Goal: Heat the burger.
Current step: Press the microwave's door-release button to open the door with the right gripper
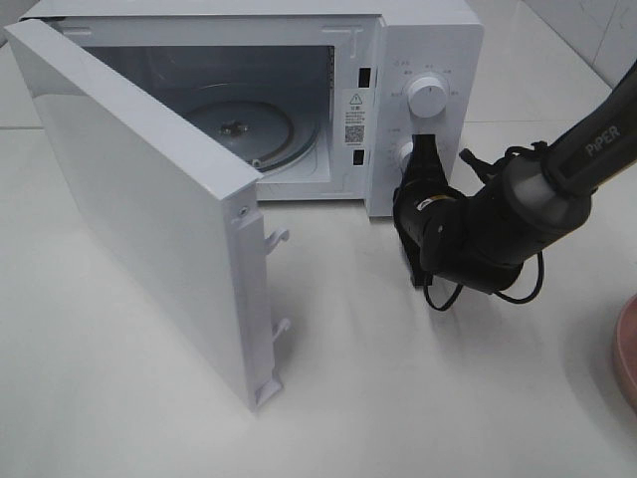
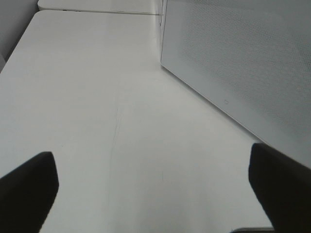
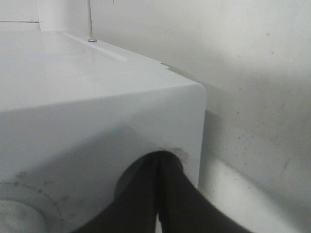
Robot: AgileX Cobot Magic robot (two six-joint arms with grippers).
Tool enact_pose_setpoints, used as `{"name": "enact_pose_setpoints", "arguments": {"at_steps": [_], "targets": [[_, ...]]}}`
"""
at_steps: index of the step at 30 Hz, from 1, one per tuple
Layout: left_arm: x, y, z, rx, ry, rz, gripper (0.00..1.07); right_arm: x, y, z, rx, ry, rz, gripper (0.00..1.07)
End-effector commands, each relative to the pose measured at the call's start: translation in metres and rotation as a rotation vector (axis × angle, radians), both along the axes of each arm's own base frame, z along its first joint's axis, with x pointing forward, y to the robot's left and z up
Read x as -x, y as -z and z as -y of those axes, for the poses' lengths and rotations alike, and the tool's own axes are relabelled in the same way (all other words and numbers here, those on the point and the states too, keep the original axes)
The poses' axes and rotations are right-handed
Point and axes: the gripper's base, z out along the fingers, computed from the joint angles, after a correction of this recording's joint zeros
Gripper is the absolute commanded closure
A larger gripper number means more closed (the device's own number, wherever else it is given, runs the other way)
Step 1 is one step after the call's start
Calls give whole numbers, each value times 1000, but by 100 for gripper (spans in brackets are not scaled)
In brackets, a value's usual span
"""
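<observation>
**Claws.** The right claw (image 1: 422,148) is closed, its tips pressed together with nothing between them. It is set against the lower knob (image 1: 405,152) on the microwave (image 1: 428,30) control panel, below the upper knob (image 1: 429,97). The left claw (image 2: 150,162) stands wide open and empty above the bare bench (image 2: 121,97).

**Progress.** The door (image 1: 149,219) hangs wide open, swung out to the near left. The turntable (image 1: 239,124) inside is bare. The burger appears in no view, so its place cannot be stated. Only a sliver of the pink plate (image 1: 627,354) shows at the right edge, and what it carries is cut off. I judge the task to be at an early stage: the oven is opened and ready, and nothing is loaded. Left to do are fetching the burger, setting it on the turntable, shutting the door and setting the heat.

**Views compared.**
- The high view alone shows the open cavity, the door, the plate and the right arm's reach to the panel. It does not show the left claw.
- The right wrist view confirms what the high view leaves uncertain: the tips meet at the panel's edge, beside faint dial marks (image 3: 34,187).
- The left wrist view alone shows the left claw's spread fingers (image 2: 29,187) and a dotted white panel (image 2: 243,63) of the oven close by. Whether this is the door or the side wall cannot be told.
</observation>
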Motion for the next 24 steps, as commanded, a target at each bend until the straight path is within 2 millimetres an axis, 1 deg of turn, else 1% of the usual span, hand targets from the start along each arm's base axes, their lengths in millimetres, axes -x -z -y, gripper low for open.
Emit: {"name": "enact_pose_setpoints", "arguments": {"at_steps": [1, 7, 10, 16, 19, 20, 24], "targets": [[2, -1, 0, 3, 7, 28, 7, -16, -36, 15, 43, 44, 227, 107], [2, -1, 0, 3, 7, 28, 7, -7, -35, 16, 30, 20, 155, 107], [2, -1, 0, 3, 7, 28, 7, -2, -37, 13, 21, 1, 128, 107], [2, -1, 0, 3, 7, 28, 7, 9, -37, 16, 20, -15, 78, 107], [2, -1, 0, 3, 7, 28, 7, 16, -36, 16, 38, -58, 14, 107], [2, -1, 0, 3, 7, 28, 7, 20, -37, 15, 62, -98, -24, 107], [2, -1, 0, 3, 7, 28, 7, 27, -40, 18, 92, -125, -44, 107]]}}
